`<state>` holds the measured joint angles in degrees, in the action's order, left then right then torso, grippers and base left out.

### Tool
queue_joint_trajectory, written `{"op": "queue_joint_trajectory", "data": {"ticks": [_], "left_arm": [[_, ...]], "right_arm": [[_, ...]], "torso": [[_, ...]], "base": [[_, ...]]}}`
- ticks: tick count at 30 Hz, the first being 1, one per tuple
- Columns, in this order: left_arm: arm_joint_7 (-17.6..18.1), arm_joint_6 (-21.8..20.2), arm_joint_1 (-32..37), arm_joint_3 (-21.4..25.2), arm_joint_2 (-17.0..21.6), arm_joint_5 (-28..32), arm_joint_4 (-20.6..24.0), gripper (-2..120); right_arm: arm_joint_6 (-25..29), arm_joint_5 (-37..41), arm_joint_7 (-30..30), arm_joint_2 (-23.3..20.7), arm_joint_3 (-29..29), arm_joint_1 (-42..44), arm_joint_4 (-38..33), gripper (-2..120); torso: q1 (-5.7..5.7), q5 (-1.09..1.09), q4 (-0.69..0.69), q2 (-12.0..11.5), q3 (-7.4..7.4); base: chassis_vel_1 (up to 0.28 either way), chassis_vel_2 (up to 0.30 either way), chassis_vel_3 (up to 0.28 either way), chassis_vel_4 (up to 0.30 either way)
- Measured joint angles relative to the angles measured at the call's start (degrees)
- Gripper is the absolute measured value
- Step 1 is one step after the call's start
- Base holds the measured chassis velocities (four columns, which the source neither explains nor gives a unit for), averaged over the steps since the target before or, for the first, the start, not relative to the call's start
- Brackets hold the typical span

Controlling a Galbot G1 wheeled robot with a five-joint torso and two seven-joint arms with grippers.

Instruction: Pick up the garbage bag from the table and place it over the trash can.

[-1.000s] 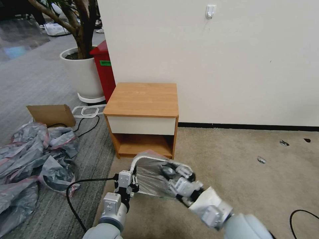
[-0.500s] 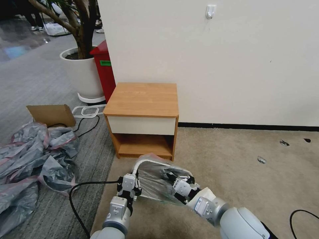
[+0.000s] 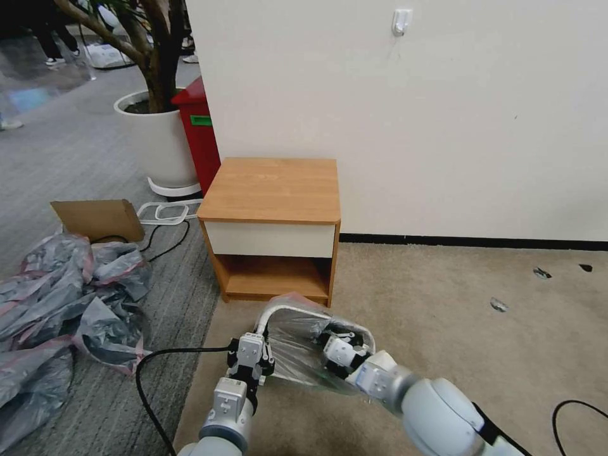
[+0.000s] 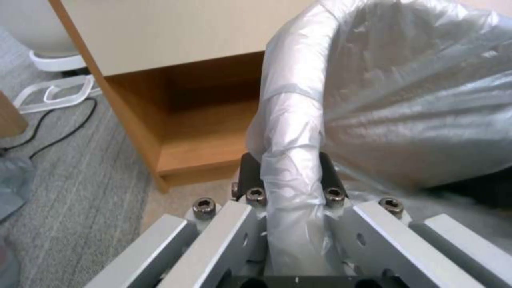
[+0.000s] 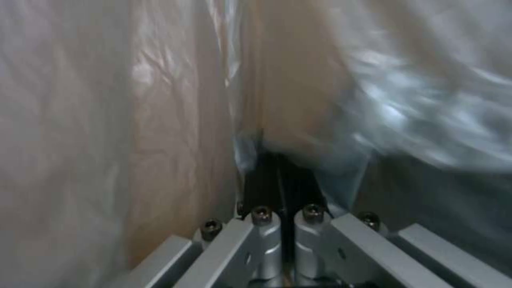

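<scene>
From the head camera you see the trash can standing on the beige carpet just in front of the table, with the garbage bag draped over its opening and hanging down its near side. Your left gripper sits at the can's left rim, and your right gripper reaches into the bagged opening from the right — its fingers are among the plastic there. The tabletop is bare wood. Off to the left a heap of bags lies on the grey carpet beside a cardboard box, and a plant pot and a red box stand behind the table by the wall. In the left wrist camera you see the left gripper with its fingers set on either side of the can's rim, which is wrapped in the grey plastic; the rim fills the gap between them, so they pinch the bag-covered rim. The table's shelf gap shows just beyond. In the right wrist camera you see the right gripper with its dark fingertips pressed together, and a fold of the bag's film gathers right at the tips, with crumpled plastic all around.
</scene>
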<state>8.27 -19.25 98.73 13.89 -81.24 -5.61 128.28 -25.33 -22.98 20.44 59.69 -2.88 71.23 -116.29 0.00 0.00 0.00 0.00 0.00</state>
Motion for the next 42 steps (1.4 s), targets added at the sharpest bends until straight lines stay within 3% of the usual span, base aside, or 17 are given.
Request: {"op": "queue_joint_trajectory", "data": {"ticks": [6, 14, 19, 23, 27, 31, 33, 36, 37, 39, 42], "left_arm": [[0.0, -0.1, 0.5, -1.1, -0.4, -1.0, 0.1, 3], [-0.1, -0.1, 0.4, -2.2, -0.8, -1.4, -0.5, 3], [-0.1, -0.1, -0.1, -1.8, -0.8, -1.3, -1.3, 3], [0.2, -0.9, -1.1, 0.2, -0.7, 1.5, -2.2, 3], [1.8, -3.1, -2.0, 1.8, -0.6, 8.5, -2.2, 3], [5.4, -9.0, -2.7, 3.8, -0.2, 25.7, -0.5, 3], [5.9, -10.5, -2.8, 4.3, -0.1, 29.1, -0.1, 3], [6.3, -13.4, -2.8, 5.4, 0.5, 36.2, -0.4, 3], [6.3, -13.4, -2.8, 5.4, 0.5, 36.2, -0.4, 3], [6.3, -14.0, -2.6, 5.5, 1.2, 37.4, -1.3, 3], [6.3, -14.4, -2.5, 5.3, 1.4, 38.2, -1.7, 3]], "right_arm": [[-1.0, -3.3, 1.3, 2.9, -4.0, -4.4, 6.4, 0], [-1.1, -4.0, 1.6, 3.4, -5.1, -6.2, 9.4, 0], [-0.8, -3.8, 1.6, 2.7, -3.8, -5.0, 8.3, 0], [0.7, -1.8, 1.5, 0.0, 0.1, -0.4, 1.9, 0], [1.9, 1.0, 1.1, -2.6, 4.1, 4.5, -3.8, 0], [5.2, 7.0, -0.9, -3.8, 12.2, 12.1, -10.3, 0], [6.3, 9.9, -2.3, -3.0, 13.9, 13.5, -11.5, 0], [13.7, 20.6, -11.3, 3.2, 18.9, 17.6, -13.5, 2], [13.7, 20.6, -11.3, 3.2, 18.9, 17.6, -13.5, 2], [19.1, 23.7, -13.4, 8.4, 22.1, 19.6, -13.3, 14], [21.8, 25.0, -14.1, 11.2, 23.5, 21.3, -12.6, 23]], "torso": [[0.0, -0.01, 0.0, 0.0, 0.0], [0.0, 0.0, 0.0, 0.0, 0.0], [0.0, 0.0, 0.0, 0.0, 0.0], [0.0, 0.0, 0.0, 0.0, 0.0], [0.0, 0.01, -0.01, 0.0, 0.0], [0.01, -0.01, -0.01, 0.0, 0.0], [0.0, 0.0, -0.01, 0.0, 0.0], [0.0, 0.0, -0.01, 0.0, -0.01], [0.0, 0.0, -0.01, 0.0, -0.01], [0.01, 0.0, -0.01, 0.0, -0.01], [0.0, 0.0, -0.01, 0.0, 0.0]], "base": [[0.0, 0.0, 0.0, 0.0], [0.0, 0.0, 0.0, 0.0], [0.0, 0.0, 0.0, 0.0], [0.0, 0.0, 0.0, 0.0], [0.0, 0.0, 0.0, 0.0], [0.0, 0.0, 0.0, 0.0], [0.0, 0.0, 0.0, 0.0], [0.0, 0.0, 0.0, 0.0], [0.0, 0.0, 0.0, 0.0], [0.0, 0.0, 0.0, 0.0], [0.0, 0.0, 0.0, 0.0]]}}
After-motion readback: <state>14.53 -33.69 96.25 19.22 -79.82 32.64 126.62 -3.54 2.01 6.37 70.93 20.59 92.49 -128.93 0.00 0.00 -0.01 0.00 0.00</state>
